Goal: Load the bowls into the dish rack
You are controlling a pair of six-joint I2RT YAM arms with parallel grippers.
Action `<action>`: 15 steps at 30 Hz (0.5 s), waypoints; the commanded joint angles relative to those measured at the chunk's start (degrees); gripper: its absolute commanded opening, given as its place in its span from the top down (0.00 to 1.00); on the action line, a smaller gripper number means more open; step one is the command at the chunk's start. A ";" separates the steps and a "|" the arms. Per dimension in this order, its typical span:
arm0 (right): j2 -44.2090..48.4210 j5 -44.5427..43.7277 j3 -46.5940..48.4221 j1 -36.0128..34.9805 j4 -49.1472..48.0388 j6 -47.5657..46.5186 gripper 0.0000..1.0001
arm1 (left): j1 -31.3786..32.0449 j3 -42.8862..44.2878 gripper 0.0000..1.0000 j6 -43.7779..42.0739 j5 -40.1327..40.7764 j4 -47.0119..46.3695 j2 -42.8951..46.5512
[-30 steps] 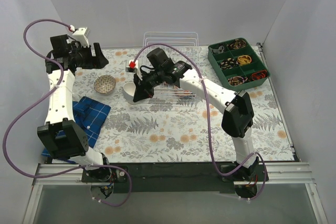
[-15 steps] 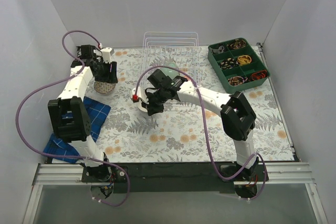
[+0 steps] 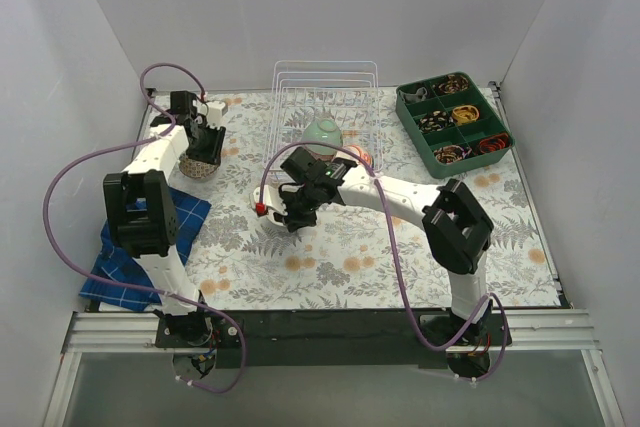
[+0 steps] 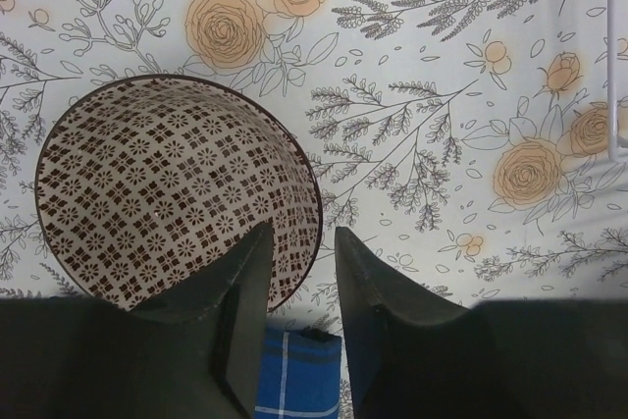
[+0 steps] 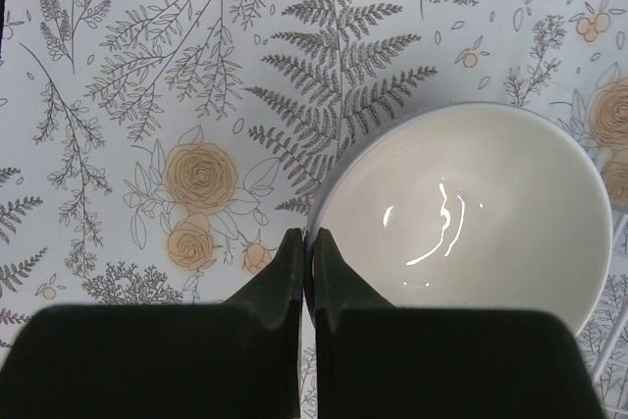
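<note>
Top external view: the dish rack (image 3: 326, 82) is seen with a mint bowl (image 3: 322, 134) inside it, which was hidden a second ago. The white bowl (image 5: 461, 213) has been shifted from the rack's left side to a spot off its near-left corner, its rim pinched by the clenched right gripper (image 5: 306, 237). Further left of the rack, the dark patterned bowl (image 4: 167, 183) is now straddled at its rim by the left gripper (image 4: 301, 235), which has been brought down to it. A gap is left between its jaws.
</note>
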State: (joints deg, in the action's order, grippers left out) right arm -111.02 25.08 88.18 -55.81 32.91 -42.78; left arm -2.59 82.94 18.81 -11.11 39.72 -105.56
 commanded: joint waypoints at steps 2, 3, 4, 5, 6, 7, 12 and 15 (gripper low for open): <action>4.15 -0.91 -0.73 -1.05 -2.93 -2.48 0.99 | 0.92 0.21 0.70 -1.41 2.24 -1.76 -0.79; 4.15 -1.08 -0.82 -1.14 -2.93 -2.48 0.99 | 0.92 0.21 0.71 -1.32 2.50 -1.93 -1.14; 3.97 -1.52 -0.91 -1.23 -3.02 -2.57 0.99 | 0.92 0.12 0.71 -1.40 2.85 -2.11 -1.32; 3.97 -1.61 -0.99 -1.32 -2.94 -2.65 0.99 | 1.01 0.12 0.72 -1.32 2.94 -2.02 -1.49; 3.88 -1.79 -1.08 -1.23 -2.93 -2.74 0.99 | 1.01 0.21 0.72 -1.32 3.11 -2.02 -1.75; 3.62 -2.22 -1.08 -1.23 -2.93 -2.74 0.99 | 1.10 0.03 0.72 -1.23 3.46 -2.11 -2.19; 3.71 -3.19 -1.43 -1.32 -2.94 -3.09 0.96 | 1.27 -0.50 0.80 -1.05 3.56 -3.07 -2.11; 3.80 -3.55 -1.78 -1.40 -2.93 -3.45 0.87 | 1.18 -0.05 0.87 -0.88 3.29 -2.81 -2.20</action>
State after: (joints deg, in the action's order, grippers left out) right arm -110.91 22.09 86.46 -57.12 32.73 -44.31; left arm -1.63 82.85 18.31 -8.54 38.15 -108.55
